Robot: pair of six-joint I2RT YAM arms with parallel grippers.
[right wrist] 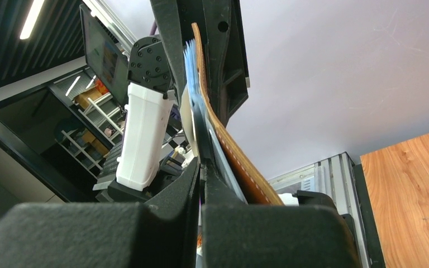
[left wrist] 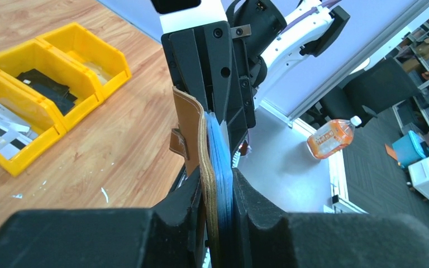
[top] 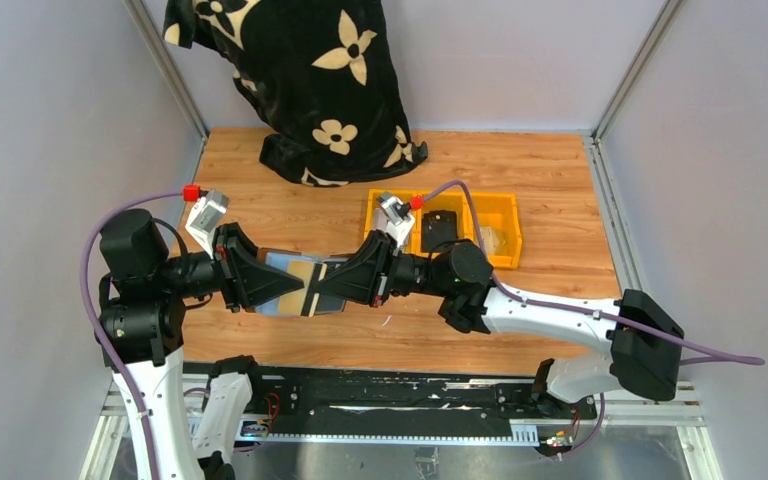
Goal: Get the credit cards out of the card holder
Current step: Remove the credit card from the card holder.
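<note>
Two pincers met above the table (top: 545, 180) with the card holder (top: 295, 272) between them. The left gripper (left wrist: 219, 190) clamped its brown cover and blue sleeves together, and the right gripper (right wrist: 201, 173) was pinched fully closed on the thin inner leaves beside that cover.

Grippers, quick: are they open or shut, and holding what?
Left gripper: closed on the card holder.
Right gripper: shut on the card holder's other end.

Card holder (top: 298, 277) between left end effector (top: 278, 286) and right end effector (top: 332, 287) — bins (top: 509, 228) behind, rightward.
</note>
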